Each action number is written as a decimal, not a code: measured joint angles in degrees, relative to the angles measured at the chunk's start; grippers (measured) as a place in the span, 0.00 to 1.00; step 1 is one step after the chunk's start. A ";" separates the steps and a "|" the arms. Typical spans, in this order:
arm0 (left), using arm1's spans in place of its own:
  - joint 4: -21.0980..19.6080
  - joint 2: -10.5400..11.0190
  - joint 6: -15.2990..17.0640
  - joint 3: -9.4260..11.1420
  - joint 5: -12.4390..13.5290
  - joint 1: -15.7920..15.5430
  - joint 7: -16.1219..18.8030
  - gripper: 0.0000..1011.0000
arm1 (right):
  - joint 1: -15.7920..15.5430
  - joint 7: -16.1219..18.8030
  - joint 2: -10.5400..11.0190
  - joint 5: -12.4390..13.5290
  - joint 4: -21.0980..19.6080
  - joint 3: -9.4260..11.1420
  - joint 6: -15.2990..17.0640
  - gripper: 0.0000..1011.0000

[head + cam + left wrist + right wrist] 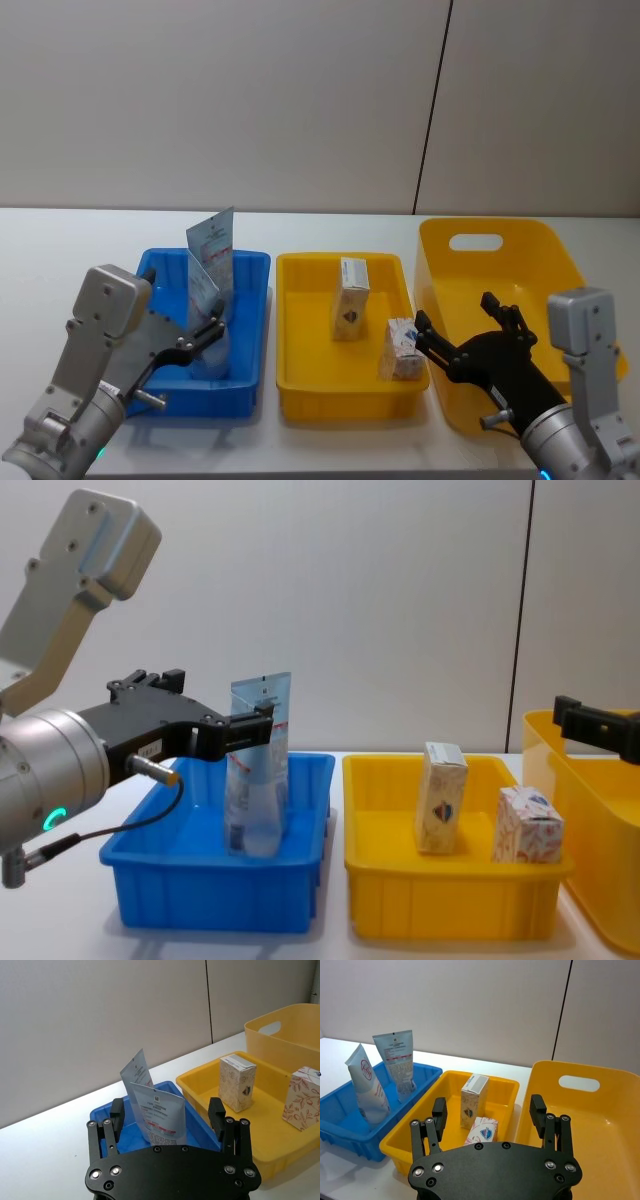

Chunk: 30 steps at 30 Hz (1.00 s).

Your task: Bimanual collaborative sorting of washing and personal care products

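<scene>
The left gripper [166, 1106] is held spread wide at the blue bin [255, 320], where the near tube [159, 1115] and far tube [137, 1067] are stood (both leaning). The right gripper [488, 1104], likewise agape, is seen at the large yellow bin [600, 1125]. The tall box [351, 298] and short box [402, 350] are stood in the yellow tray [310, 340].

Bright, even light falls from overhead, and the worktop [40, 250] reads near white. Shadows are faint and soft-edged — a grey smudge under the blue bin [210, 905] at 7 o'clock in the chest view. A mild sheen lies on the large yellow bin [605, 1125] at 4 o'clock in the right wrist view.
</scene>
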 joint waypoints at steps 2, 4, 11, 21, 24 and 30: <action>0.00 0.00 0.00 0.00 0.00 0.00 0.00 0.99 | 0.00 0.00 0.00 0.00 0.00 0.00 0.00 0.99; 0.00 0.00 0.00 0.00 0.00 0.00 0.00 0.99 | 0.00 0.00 0.00 0.00 0.00 0.00 0.00 0.99; 0.00 0.00 0.00 0.00 0.00 0.00 0.00 0.99 | 0.00 0.00 0.00 0.00 0.00 0.00 0.00 0.99; 0.00 0.00 0.00 0.00 0.00 0.00 0.00 0.99 | 0.00 0.00 0.00 0.00 0.00 0.00 0.00 0.99; 0.00 0.00 0.00 0.00 0.00 0.00 0.00 0.99 | 0.00 0.00 0.00 0.00 0.00 0.00 0.00 0.99; 0.00 0.00 0.00 0.00 0.00 0.00 0.00 0.99 | 0.00 0.00 0.00 0.00 0.00 0.00 0.00 0.99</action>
